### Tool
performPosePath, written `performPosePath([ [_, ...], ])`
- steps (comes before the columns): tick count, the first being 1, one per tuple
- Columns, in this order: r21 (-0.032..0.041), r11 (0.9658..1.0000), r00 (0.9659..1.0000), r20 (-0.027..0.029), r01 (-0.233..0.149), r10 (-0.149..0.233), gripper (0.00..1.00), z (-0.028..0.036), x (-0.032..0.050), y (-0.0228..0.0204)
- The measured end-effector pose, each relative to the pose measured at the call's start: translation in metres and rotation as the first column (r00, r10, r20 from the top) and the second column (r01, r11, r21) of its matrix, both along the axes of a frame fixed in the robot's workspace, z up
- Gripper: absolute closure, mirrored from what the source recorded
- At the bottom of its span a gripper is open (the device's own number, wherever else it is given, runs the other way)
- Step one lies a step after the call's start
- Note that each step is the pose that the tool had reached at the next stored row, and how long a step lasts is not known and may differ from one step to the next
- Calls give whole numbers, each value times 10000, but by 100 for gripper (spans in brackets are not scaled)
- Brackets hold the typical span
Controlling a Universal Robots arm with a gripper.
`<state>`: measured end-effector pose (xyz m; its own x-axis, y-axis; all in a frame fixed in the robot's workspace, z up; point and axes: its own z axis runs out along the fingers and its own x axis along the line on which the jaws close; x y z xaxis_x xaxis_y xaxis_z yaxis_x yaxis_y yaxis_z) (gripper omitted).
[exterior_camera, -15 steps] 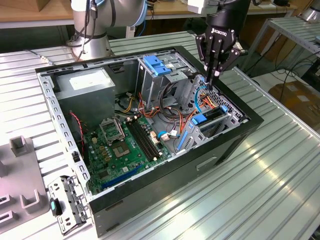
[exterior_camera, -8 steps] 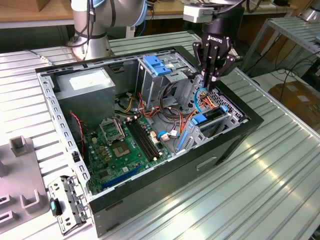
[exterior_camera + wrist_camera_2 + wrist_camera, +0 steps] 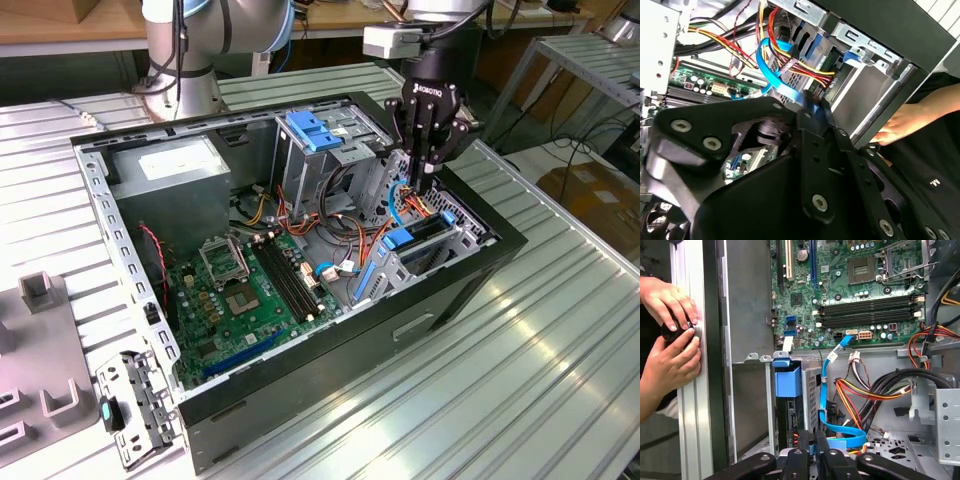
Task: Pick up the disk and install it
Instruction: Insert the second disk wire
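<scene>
The black robot gripper [image 3: 428, 178] is hanging over the drive bay at the upper right of the exterior view, its fingers [image 3: 422, 160] drawn close together and reaching down into the open black computer case [image 3: 330, 400] lying on the ribbed metal bench [image 3: 520, 380]. Whether they are clamping anything, I cannot tell. The flat grey hard drive with blue plastic rails [image 3: 412, 240] is sitting in the metal drive cage, right of centre in that view, just below the fingers. The green motherboard [image 3: 250, 290] is showing left of centre. In the first wrist view, a person's two hands [image 3: 670, 335] are gripping a dark knob at the left edge, beside the case wall.
</scene>
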<state>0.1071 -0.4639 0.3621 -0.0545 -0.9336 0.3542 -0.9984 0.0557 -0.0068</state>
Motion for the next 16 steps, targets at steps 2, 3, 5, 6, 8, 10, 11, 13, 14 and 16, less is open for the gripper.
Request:
performPosePath([
  [2, -34, 10000, 10000, 0, 0, 0, 78, -11, 0, 0],
  [3, -30, 10000, 10000, 0, 1, -1, 84, -12, 0, -1],
  [5, 42, 10000, 10000, 4, 0, 0, 84, -14, -1, -15],
  [6, 156, 9999, 10000, 7, -6, 6, 84, -13, -3, -39],
  [8, 402, 9992, 10000, 15, -17, 17, 84, -15, -6, -79],
  [10, 675, 9977, 10000, 24, -29, 28, 84, -18, -7, -127],
  [11, 823, 9966, 10000, 30, -39, 36, 84, -20, -7, -153],
  [13, 1108, 9938, 10000, 39, -53, 49, 84, -22, -8, -198],
  [14, 1280, 9918, 10000, 45, -62, 56, 84, -25, -9, -229],
  [16, 1474, 9891, 10000, 52, -70, 63, 84, -30, -10, -271],
])
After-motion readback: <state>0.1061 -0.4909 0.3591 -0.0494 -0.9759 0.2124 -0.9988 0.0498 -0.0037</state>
